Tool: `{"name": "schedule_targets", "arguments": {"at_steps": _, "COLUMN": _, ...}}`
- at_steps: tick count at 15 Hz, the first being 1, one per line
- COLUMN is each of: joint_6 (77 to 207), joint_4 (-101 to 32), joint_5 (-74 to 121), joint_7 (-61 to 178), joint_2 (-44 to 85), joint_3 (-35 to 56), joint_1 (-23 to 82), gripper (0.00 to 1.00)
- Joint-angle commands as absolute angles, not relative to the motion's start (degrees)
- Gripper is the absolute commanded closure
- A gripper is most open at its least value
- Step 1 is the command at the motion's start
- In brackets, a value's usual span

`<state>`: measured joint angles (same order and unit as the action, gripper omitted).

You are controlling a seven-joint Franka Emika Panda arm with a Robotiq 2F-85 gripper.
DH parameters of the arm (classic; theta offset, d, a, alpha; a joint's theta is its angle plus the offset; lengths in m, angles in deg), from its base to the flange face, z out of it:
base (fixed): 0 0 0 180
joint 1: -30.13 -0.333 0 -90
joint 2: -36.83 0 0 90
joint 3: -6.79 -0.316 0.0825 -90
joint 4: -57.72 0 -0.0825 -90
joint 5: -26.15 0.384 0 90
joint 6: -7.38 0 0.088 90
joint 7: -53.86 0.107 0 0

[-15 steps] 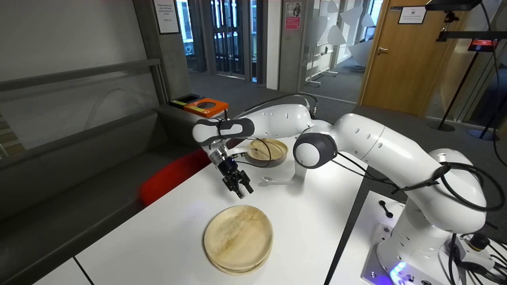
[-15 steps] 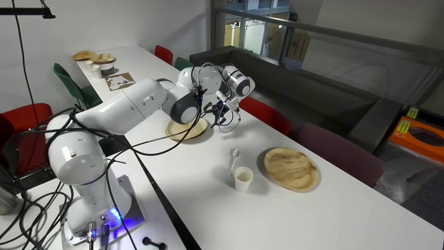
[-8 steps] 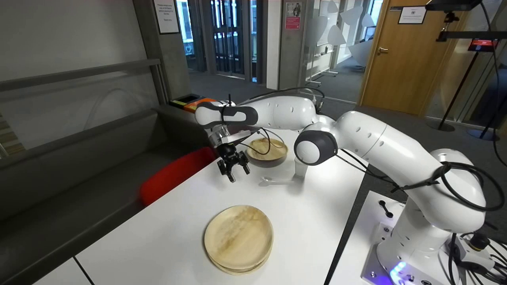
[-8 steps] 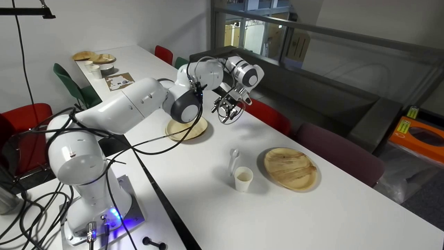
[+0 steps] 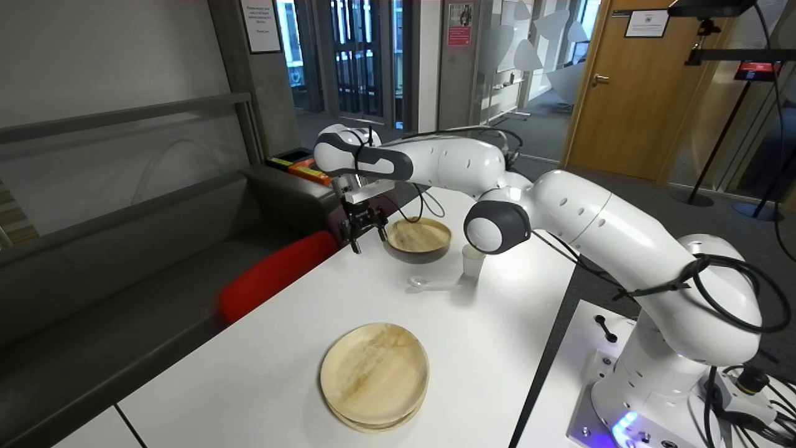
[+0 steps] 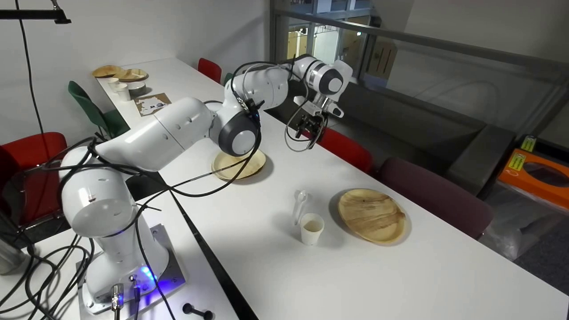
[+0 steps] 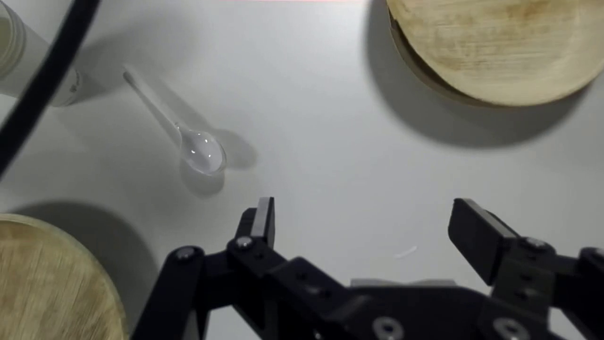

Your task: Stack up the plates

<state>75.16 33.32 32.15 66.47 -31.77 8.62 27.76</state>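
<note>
- In an exterior view, a white, smooth table point(image 5: 249, 386) stood beside a dark grey padded bench point(image 5: 137, 292), with a red chair point(image 5: 270, 277) at its edge. A clear, glossy spoon point(image 5: 435, 285) lay between the stack of two round, pale tan, wood-like plates point(image 5: 375, 373) and the single matching plate point(image 5: 423, 238), just beside a white tapered cup point(image 5: 472, 262). The black two-fingered gripper point(image 5: 369, 244) hung above.
- In an exterior view, black cables point(image 6: 200, 197) draped from the white arm point(image 6: 166, 133) and crossed in front of the stack. The single plate showed brown-streaked grain and a raised rim.
- In the wrist view, the gripper's fingers point(image 7: 262, 222) stood wide apart, white tabletop between them. A thick black cable point(image 7: 45, 85) ran across the cup. The spoon's rounded bowl caught the light. The stack, cropped at upper right, had its top plate offset, baring the lower rim; the single plate lay lower left.
</note>
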Motion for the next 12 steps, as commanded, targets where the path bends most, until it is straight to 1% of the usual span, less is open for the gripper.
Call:
{"name": "schedule_targets", "arguments": {"at_steps": 1, "joint_6": 71.96, "joint_4": 38.31, "joint_5": 29.11, "joint_7": 75.75, "joint_2": -34.37, "joint_3": 9.44, "joint_1": 24.75, "gripper": 0.0}}
{"name": "schedule_targets", "arguments": {"at_steps": 3, "joint_6": 69.18, "joint_4": 38.63, "joint_5": 26.39, "joint_7": 76.01, "joint_2": -35.33, "joint_3": 10.22, "joint_1": 22.21, "gripper": 0.0}}
{"name": "schedule_targets", "arguments": {"at_steps": 6, "joint_6": 65.09, "joint_4": 39.3, "joint_5": 20.78, "joint_7": 69.05, "joint_2": -36.82, "joint_3": 11.5, "joint_1": 18.35, "gripper": 0.0}}
{"name": "schedule_targets", "arguments": {"at_steps": 7, "joint_6": 68.49, "joint_4": 35.88, "joint_5": 23.49, "joint_7": 72.85, "joint_2": -35.28, "joint_3": 9.93, "joint_1": 20.0, "gripper": 0.0}}
{"name": "schedule_targets", "arguments": {"at_steps": 9, "joint_6": 66.74, "joint_4": 38.19, "joint_5": 21.55, "joint_7": 71.15, "joint_2": -37.12, "joint_3": 10.53, "joint_1": 18.3, "gripper": 0.0}}
{"name": "schedule_targets", "arguments": {"at_steps": 12, "joint_6": 67.74, "joint_4": 35.76, "joint_5": 21.31, "joint_7": 70.95, "joint_2": -35.7, "joint_3": 10.81, "joint_1": 17.77, "gripper": 0.0}}
